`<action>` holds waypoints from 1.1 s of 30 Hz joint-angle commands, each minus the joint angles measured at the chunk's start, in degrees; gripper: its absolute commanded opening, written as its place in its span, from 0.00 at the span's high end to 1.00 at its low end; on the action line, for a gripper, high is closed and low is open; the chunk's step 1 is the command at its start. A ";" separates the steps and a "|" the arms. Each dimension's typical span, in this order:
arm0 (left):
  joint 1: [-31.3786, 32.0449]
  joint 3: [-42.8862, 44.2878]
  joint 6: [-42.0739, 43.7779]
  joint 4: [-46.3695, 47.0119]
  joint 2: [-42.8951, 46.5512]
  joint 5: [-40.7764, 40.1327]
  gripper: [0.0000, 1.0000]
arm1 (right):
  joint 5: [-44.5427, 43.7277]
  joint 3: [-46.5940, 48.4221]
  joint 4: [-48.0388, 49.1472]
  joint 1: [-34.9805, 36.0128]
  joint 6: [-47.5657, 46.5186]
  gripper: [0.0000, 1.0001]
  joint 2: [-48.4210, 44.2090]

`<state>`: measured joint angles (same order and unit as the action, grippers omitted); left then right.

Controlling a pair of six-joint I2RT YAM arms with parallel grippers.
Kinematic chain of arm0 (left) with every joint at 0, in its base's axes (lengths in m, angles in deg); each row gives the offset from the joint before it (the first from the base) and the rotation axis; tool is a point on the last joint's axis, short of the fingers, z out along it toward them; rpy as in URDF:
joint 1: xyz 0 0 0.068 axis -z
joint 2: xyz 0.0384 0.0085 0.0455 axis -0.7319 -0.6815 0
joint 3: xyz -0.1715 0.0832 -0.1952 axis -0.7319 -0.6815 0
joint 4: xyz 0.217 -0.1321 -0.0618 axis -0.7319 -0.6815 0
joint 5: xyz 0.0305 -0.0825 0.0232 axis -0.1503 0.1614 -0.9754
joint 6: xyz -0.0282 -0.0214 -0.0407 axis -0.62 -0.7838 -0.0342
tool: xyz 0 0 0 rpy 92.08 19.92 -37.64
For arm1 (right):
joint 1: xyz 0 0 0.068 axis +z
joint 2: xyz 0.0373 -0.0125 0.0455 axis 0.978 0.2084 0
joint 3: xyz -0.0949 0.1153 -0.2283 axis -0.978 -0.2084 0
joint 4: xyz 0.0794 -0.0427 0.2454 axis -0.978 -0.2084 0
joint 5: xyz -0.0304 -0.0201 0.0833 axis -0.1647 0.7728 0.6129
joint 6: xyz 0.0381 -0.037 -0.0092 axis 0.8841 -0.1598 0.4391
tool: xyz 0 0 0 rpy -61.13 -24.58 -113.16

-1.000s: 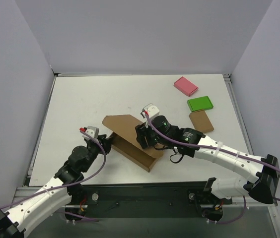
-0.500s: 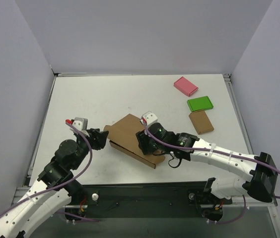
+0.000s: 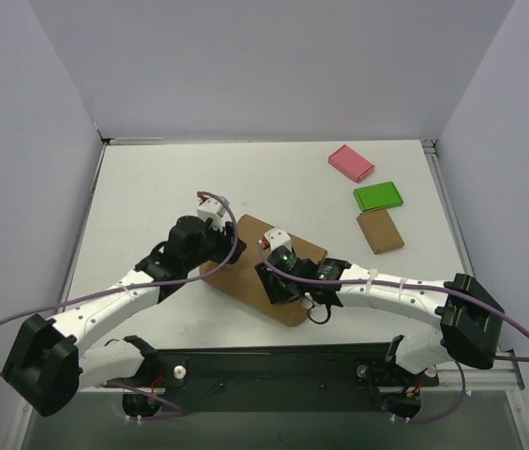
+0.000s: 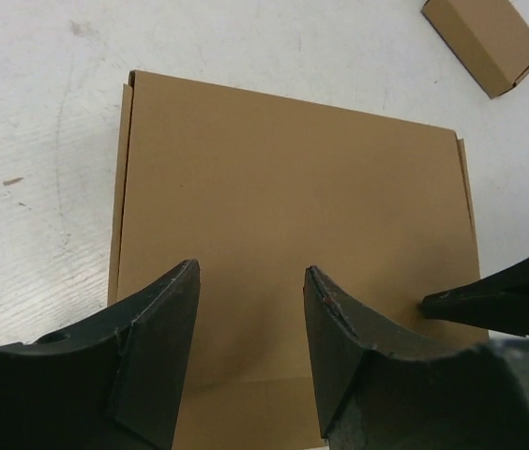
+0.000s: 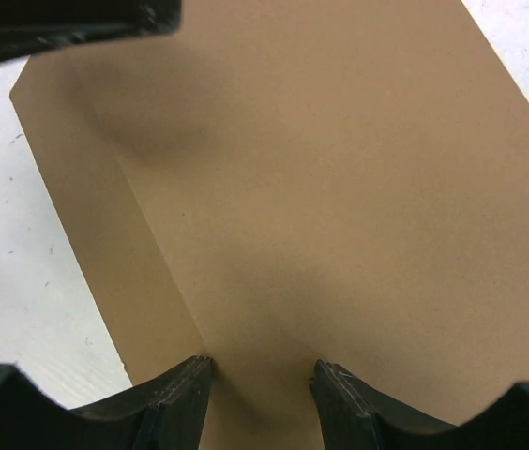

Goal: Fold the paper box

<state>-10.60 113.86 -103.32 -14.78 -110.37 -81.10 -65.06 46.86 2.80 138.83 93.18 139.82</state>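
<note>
White tabletop (image 3: 152, 187) between pale grey walls is the setting, and both claws meet over its middle. At the left gripper (image 4: 250, 272) the two dark fingers (image 4: 157, 337) stand moderately apart with nothing between them; bare cardboard shows through the gap, and whether the tips touch it cannot be told. The right gripper (image 5: 260, 364) is likewise parted and grips nothing, its fingertips (image 5: 185, 380) resting down on the brown surface beside a crease line. Each claw shows in the other's wrist view, a dark finger coming in at the frame edge, so the two work close together from opposite sides. Beneath them lies the paper box (image 3: 246, 281), a flat brown cardboard slab set at an angle to the table edges, a little nearer the arm bases than the back wall; from the left wrist its top (image 4: 293, 187) looks smooth and closed, with thin edges of side panel showing at left and right. Well apart from it, toward the far right corner, sit a pink block (image 3: 351, 162), a green block (image 3: 378, 196) and a small brown block (image 3: 380, 230), lined up one after another.
</note>
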 commanded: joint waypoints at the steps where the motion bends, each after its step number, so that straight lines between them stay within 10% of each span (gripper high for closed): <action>1: -2.25 -2.37 -2.09 11.08 -5.85 7.13 0.43 | -2.43 -1.44 0.04 0.05 2.37 0.50 2.47; 11: -3.66 -9.94 -4.38 16.81 -10.78 9.50 0.45 | -2.78 -2.41 0.56 -0.22 3.25 0.43 4.50; 25: -15.60 15.17 -0.87 -14.64 -0.05 19.68 0.36 | -3.39 0.58 -1.64 4.86 -16.60 0.05 -9.38; 33: -23.26 21.62 5.99 -18.98 -3.92 24.62 0.34 | -20.67 0.75 2.58 15.42 -20.39 0.00 -2.73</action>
<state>-32.72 134.08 -101.22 -29.53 -112.76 -60.42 -73.44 45.85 3.92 149.19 76.85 132.63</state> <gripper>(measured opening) 0.661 0.995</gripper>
